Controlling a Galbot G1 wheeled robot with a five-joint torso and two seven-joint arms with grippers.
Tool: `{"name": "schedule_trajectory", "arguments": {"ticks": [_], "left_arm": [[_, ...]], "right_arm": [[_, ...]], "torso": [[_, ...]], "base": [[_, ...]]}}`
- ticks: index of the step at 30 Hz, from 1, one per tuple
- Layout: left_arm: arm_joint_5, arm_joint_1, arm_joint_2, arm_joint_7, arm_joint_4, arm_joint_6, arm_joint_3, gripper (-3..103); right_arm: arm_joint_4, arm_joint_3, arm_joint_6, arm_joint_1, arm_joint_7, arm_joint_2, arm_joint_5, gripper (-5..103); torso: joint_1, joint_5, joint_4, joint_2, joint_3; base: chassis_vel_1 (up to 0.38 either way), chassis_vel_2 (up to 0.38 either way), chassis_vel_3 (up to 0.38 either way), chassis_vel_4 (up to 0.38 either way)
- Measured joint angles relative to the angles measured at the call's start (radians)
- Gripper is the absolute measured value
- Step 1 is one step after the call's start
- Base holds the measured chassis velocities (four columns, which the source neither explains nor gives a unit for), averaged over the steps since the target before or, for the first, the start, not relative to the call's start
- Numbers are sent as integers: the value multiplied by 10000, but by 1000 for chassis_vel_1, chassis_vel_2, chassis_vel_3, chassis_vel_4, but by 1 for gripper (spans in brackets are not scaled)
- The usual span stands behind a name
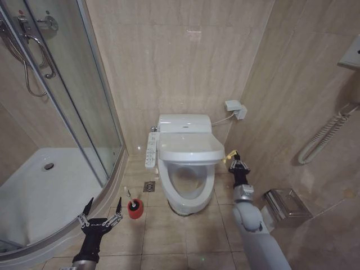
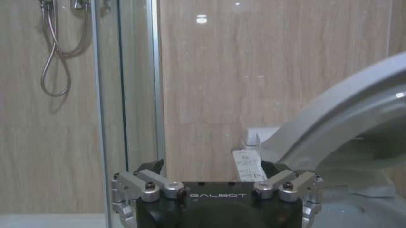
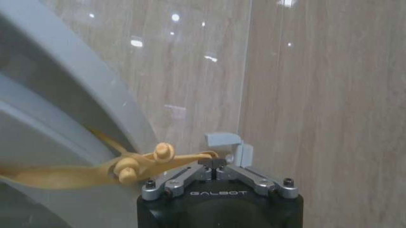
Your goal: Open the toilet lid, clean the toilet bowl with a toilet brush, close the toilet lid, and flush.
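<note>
right gripper (image 1: 232, 158) pinching yellow strap (image 3: 70, 172), toilet lid (image 1: 190, 148) raised

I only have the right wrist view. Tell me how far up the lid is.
Observer: Partly raised. The toilet lid slopes over the toilet bowl, and the right hand grips its yellow strap.
Operator: Report the left hand.
Observer: The left hand is open, low beside the shower tray.
Operator: Locate the brush.
Observer: The toilet brush stands in a red holder cup on the floor, left of the bowl.
</note>
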Motion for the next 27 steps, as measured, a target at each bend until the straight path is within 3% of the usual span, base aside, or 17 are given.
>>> {"name": "schedule_trajectory", "arguments": {"ticks": [27], "left_arm": [[0, 0, 0, 0, 0, 0, 0, 100]], "right_arm": [[-3046, -1182, -432, 4588, 59, -910, 986, 0]], "torso": [[2, 0, 2, 0, 1]], "base": [[0, 0, 0, 0]]}}
